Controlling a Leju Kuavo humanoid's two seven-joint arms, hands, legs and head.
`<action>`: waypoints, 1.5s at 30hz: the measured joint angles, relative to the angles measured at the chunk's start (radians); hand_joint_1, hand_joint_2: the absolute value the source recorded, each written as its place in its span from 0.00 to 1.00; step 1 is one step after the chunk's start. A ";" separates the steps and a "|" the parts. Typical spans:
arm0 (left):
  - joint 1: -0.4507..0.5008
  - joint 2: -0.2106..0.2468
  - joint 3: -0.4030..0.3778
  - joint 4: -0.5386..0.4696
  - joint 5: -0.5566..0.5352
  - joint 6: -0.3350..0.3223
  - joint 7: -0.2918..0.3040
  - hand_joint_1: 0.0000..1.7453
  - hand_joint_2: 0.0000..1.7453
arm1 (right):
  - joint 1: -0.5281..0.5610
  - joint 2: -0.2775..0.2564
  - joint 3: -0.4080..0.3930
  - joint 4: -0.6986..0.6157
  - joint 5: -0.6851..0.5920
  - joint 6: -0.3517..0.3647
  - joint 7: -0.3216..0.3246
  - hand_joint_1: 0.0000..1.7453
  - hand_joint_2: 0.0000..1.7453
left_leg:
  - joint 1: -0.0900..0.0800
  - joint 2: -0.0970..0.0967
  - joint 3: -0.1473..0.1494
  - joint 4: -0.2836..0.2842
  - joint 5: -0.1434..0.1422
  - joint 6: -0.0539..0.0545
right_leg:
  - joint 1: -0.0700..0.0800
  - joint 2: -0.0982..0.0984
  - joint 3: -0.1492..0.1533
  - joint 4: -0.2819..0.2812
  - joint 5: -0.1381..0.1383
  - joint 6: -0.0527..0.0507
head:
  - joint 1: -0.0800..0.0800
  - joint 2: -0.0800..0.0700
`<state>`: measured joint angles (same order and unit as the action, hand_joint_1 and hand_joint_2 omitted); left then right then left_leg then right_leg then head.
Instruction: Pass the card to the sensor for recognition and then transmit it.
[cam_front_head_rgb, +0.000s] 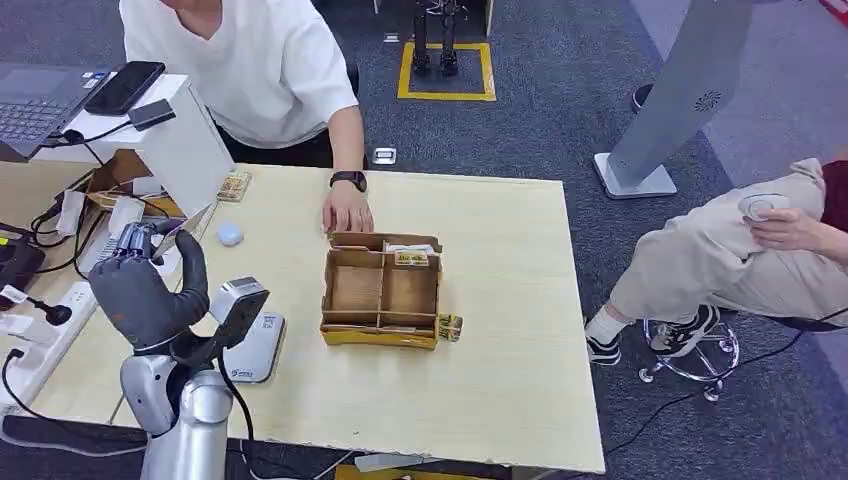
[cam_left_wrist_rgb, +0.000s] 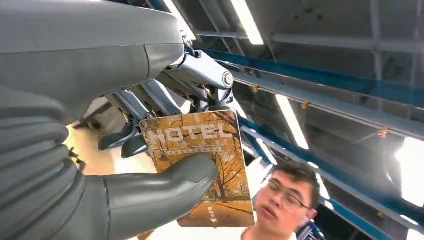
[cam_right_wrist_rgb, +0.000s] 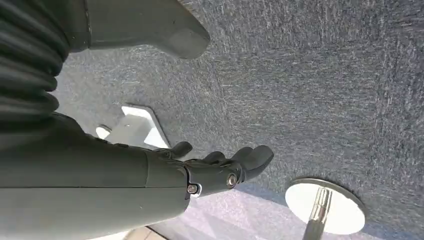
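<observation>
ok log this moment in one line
left robot hand: holds card, raised | right robot hand: open over carpet | sensor: on table | person's hand: at box

The one word I can read is "HOTEL", printed in large pale capitals across the upper part of the card (cam_left_wrist_rgb: 200, 165) that the left hand (cam_left_wrist_rgb: 100, 165) pinches between its thumb and fingers, on a picture of autumn trees. Beneath that word runs a line of smaller characters, and there is another tiny mark near the card's lower edge, both too small to make out. The grey device (cam_front_head_rgb: 255, 345) on the table (cam_front_head_rgb: 520, 330) carries a small dark marking on its near edge, also unreadable.
</observation>
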<state>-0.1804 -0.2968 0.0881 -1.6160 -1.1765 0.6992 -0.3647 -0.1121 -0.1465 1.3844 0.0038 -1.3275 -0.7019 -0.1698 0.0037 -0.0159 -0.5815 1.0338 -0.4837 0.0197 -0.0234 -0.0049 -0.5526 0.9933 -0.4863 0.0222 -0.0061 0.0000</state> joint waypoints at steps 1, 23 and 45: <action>0.001 0.000 0.005 0.000 0.000 0.000 0.000 1.00 1.00 | 0.000 0.000 0.000 0.000 -0.001 0.000 0.000 0.00 1.00 | 0.000 0.000 0.000 0.000 0.000 0.000 | 0.000 0.000 0.000 0.000 0.000 0.000 | 0.000 0.000; 0.057 0.002 0.083 0.108 -0.150 0.000 0.105 1.00 1.00 | 0.014 0.000 0.000 0.000 -0.031 0.000 0.010 0.00 1.00 | 0.000 0.000 -0.001 0.000 0.000 0.000 | 0.000 0.000 0.000 0.000 0.000 0.000 | 0.000 0.000; 0.111 0.005 0.083 0.241 -0.225 0.000 0.139 1.00 1.00 | 0.016 0.005 0.000 0.000 -0.040 0.000 -0.002 0.00 1.00 | 0.000 -0.001 -0.001 0.000 0.000 0.000 | 0.000 -0.001 0.000 0.000 0.000 0.000 | 0.000 0.000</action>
<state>-0.0696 -0.2914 0.1713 -1.3748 -1.4012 0.6992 -0.2258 -0.0961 -0.1419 1.3844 0.0038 -1.3680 -0.7019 -0.1713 0.0037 -0.0164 -0.5827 1.0337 -0.4838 0.0198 -0.0235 -0.0057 -0.5528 0.9932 -0.4865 0.0222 -0.0065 0.0000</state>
